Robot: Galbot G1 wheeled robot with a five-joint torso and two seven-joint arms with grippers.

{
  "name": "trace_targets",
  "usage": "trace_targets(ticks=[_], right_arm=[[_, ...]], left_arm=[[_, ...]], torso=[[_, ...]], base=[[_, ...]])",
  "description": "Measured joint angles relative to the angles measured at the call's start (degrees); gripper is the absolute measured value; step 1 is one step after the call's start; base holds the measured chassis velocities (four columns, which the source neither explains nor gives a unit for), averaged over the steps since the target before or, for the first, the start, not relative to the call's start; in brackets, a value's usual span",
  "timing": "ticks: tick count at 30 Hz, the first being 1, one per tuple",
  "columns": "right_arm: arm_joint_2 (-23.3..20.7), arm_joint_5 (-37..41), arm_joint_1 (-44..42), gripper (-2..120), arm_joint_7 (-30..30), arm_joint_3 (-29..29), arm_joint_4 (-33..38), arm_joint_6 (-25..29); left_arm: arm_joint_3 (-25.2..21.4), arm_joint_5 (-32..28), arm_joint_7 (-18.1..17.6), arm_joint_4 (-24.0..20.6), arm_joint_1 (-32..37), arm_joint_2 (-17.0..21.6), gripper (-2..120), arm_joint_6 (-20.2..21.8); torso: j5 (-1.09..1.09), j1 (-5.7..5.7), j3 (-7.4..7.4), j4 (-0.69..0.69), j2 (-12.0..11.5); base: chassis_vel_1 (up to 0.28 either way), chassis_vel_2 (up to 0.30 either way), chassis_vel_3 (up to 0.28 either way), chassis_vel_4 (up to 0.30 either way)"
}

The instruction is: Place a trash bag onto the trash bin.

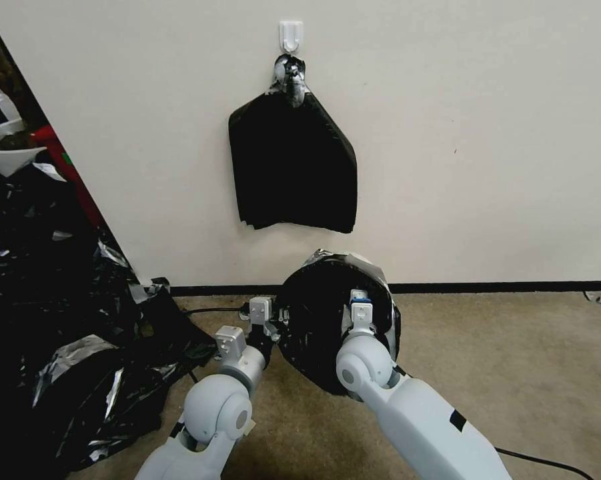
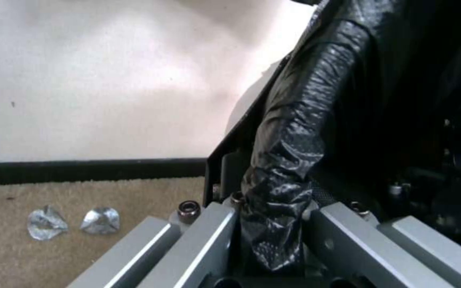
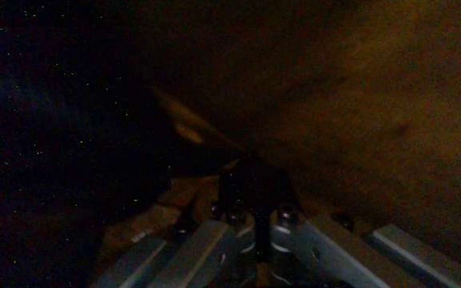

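At the far left of the head view a heap of black plastic sheets [image 1: 53, 333] lies on the floor beside the wall, spare stock and not my business now. Next comes my left gripper [image 1: 271, 319], low by the skirting board; the left wrist view has it [image 2: 273, 240] clamped on a twisted fold of the trash bag [image 2: 305, 132], pinned there so the film stays taut at the left edge while the rest is worked over. Above it, a flat bundle of black bags [image 1: 293, 167] hangs from a wall hook [image 1: 291, 35], kept at reach height for pulling off one at a time. To the right, the trash bin [image 2: 244, 108] stands on the carpet against the wall, the bag [image 1: 320, 313] draped over it so only a cream sliver of its side shows. My right gripper [image 1: 359, 303] reaches into the bag's mouth; its wrist view is dark, but it seems pinched on film [image 3: 257, 188], probably to spread the mouth over the far rim
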Motion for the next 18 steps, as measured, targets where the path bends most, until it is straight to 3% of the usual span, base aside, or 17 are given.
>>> trace_targets(ticks=[7, 18], right_arm=[[-0.58, -1.75, -2.14, 0, -1.93, -0.36, 2.47, 0.19], [-0.28, 2.30, -1.71, 0, -5.19, -2.19, 4.00, 1.15]], left_arm=[[0.33, -0.06, -0.25, 0.23, -0.44, -0.06, 0, 0.13], [0.37, -0.25, -0.26, 0.25, -0.05, -0.08, 0, 0.31]], torso=[[0.00, 0.00, 0.00, 0.00, 0.00], [-0.01, 0.00, 0.00, 0.01, 0.00]], base=[[0.000, 0.000, 0.000, 0.000], [0.000, 0.000, 0.000, 0.000]])
